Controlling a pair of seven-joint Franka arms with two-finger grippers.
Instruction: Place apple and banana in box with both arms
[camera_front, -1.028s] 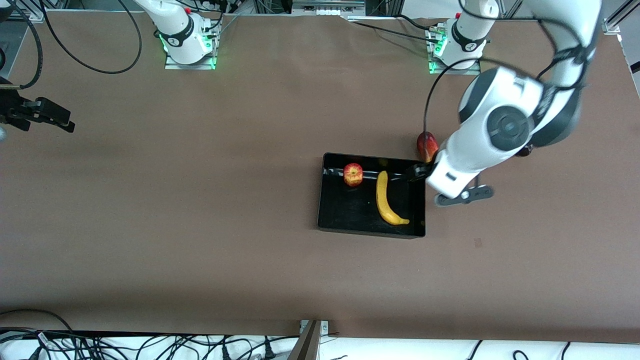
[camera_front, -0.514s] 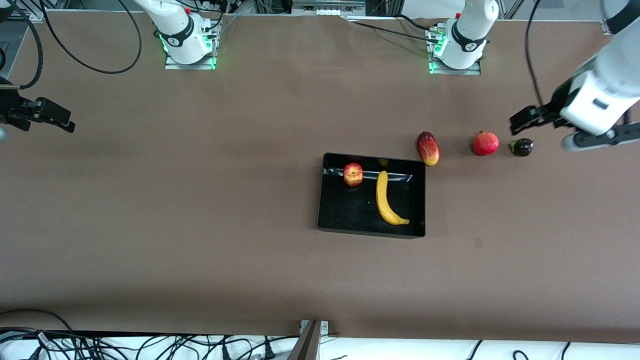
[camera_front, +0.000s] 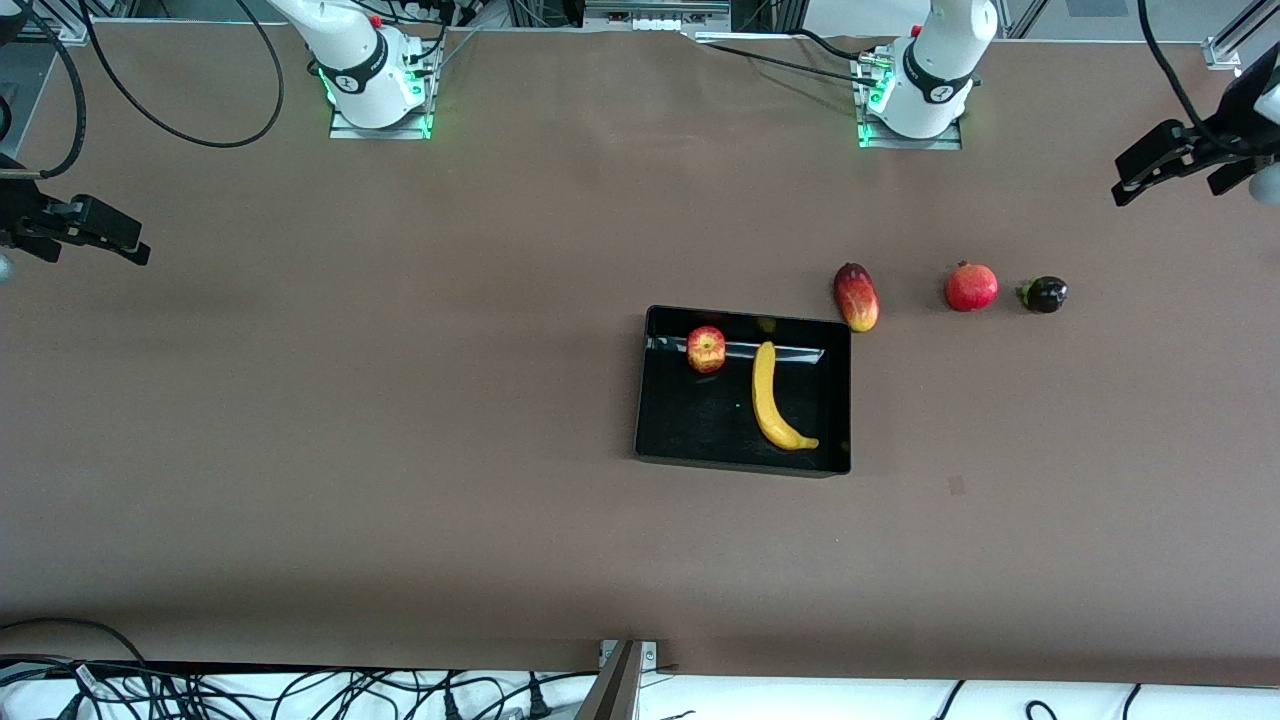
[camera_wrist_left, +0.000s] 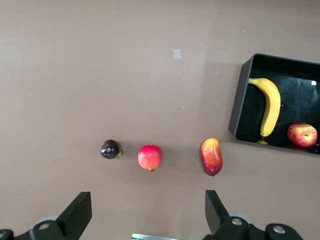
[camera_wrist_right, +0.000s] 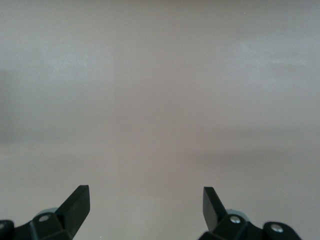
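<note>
I see apple (camera_front: 706, 349), banana (camera_front: 774, 399) in box (camera_front: 742, 457); left gripper (camera_front: 1130, 178), right gripper (camera_front: 135, 245) both released, over bare table (camera_front: 400, 400) well apart from box.

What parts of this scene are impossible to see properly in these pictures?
- Left gripper: in the front view most of its arm is cut off by the picture's edge.
- Right gripper: likewise, its arm runs off the edge.
- Box: in the left wrist view one end is cut off by the edge, just past the apple.
- Right wrist view: only bare table; no fruit shows.
</note>
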